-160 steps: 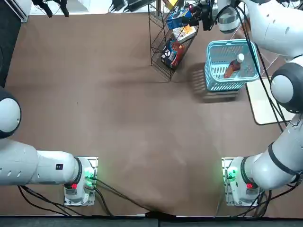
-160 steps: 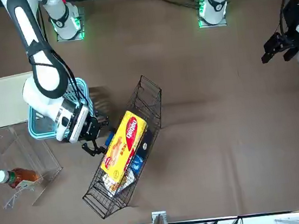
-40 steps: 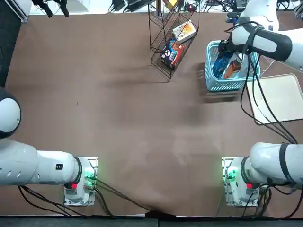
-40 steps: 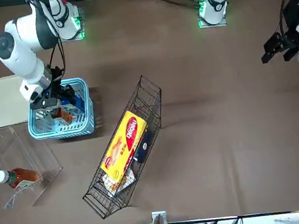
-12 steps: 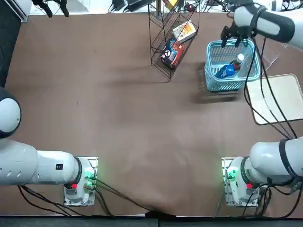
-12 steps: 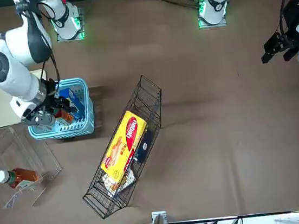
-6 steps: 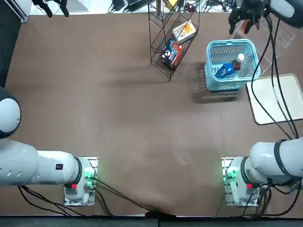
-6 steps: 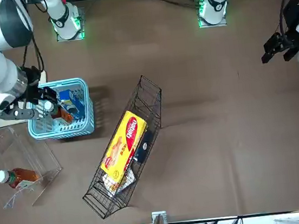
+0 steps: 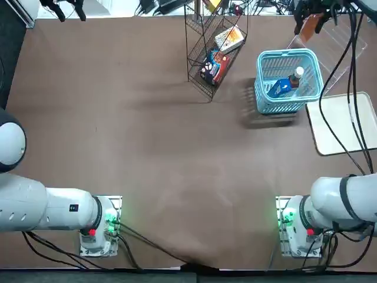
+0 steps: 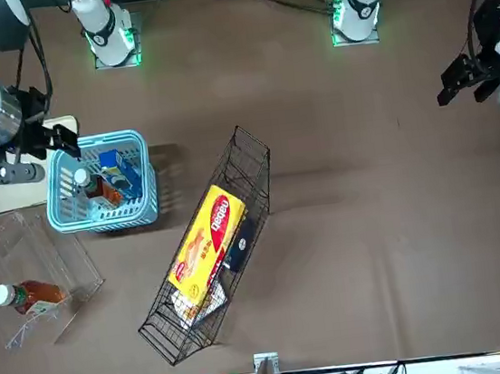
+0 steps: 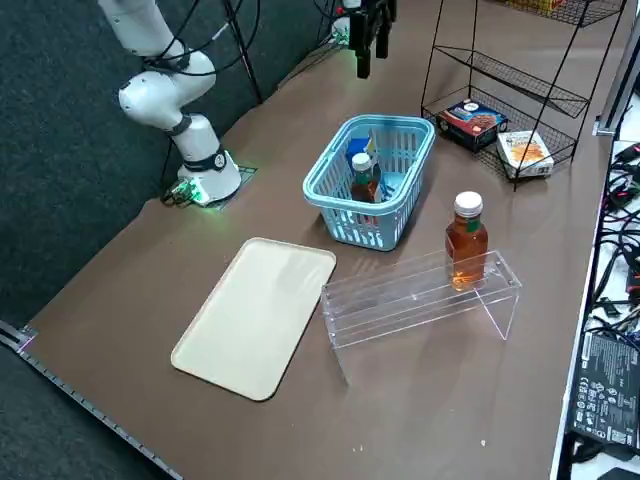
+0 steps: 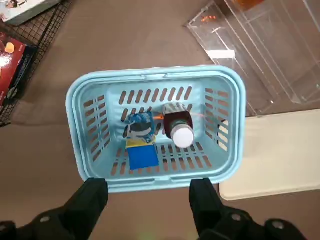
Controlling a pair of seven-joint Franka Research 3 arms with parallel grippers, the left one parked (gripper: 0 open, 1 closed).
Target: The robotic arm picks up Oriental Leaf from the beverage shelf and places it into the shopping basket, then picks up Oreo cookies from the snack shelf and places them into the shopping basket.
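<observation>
Oreo cookies (image 12: pixel 143 155) lie beside the Oriental Leaf (image 12: pixel 179 126) inside the shopping basket (image 12: pixel 82 82), below and to the robot's left of the raised right end effector (image 12: pixel 150 185). Its fingers are parted, empty; only withdrawing upward, clear of the rim, seems left.

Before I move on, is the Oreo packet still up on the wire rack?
No, the Oreo packet lies in the basket, beside the bottle.
</observation>
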